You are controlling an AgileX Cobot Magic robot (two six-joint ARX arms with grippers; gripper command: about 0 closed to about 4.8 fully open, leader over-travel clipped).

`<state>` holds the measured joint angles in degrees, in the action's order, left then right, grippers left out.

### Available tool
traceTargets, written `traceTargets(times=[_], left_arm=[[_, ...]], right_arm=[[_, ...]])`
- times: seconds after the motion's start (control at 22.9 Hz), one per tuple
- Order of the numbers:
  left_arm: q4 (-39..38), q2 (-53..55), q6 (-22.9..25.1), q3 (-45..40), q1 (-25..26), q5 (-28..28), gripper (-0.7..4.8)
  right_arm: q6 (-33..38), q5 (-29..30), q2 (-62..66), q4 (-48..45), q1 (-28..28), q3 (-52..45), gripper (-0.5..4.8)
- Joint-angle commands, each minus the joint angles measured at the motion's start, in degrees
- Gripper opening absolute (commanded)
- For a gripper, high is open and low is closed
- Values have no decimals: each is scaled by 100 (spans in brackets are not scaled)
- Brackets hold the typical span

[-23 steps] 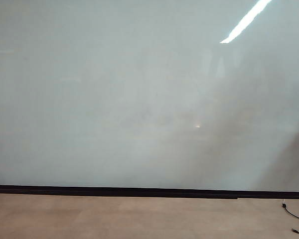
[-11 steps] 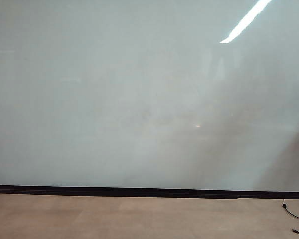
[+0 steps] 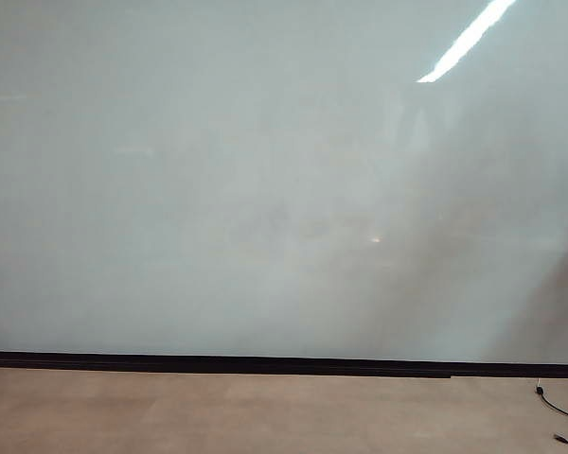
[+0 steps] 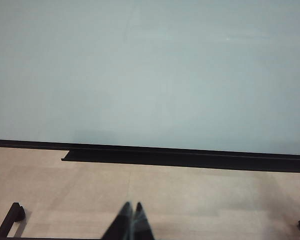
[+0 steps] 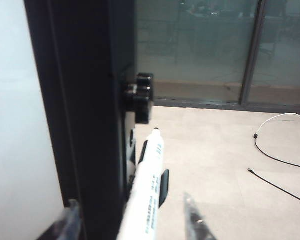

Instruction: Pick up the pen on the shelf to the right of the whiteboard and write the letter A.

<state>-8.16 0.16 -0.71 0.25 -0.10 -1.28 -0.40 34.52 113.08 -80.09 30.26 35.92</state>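
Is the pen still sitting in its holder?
Yes. The pen rests in black clips beside the whiteboard's frame, between the right gripper's spread fingers.

White pen (image 5: 146,200) with blue-green lettering; pale grey whiteboard (image 3: 218,170).

The right gripper (image 5: 130,220) is straddling the pen (image 5: 146,196), which is resting in a black clip (image 5: 162,186) beside the whiteboard's black frame (image 5: 82,110).

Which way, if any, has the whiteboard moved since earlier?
No. The whiteboard sits unchanged against the floor cable. Left gripper faces it, shut; right gripper straddles the pen.
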Motion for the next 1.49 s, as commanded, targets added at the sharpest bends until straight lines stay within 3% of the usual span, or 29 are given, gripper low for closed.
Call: traceTargets(times=[0.04,0.66,0.74,1.49], left_arm=[[48,2,26,13,0,-2,-4],[48,2,26,13,0,-2,-5],[48,2,24,13,0,0,-4],[48,2,26,13,0,-2,-5]], right_arm=[[-4,13,-20,-98,2,15,268],[-4,11,-24,-101,4,74,235],[-4,13,-24,-101,4,74,210],[28,-122,-24,-98,-7,74,197]])
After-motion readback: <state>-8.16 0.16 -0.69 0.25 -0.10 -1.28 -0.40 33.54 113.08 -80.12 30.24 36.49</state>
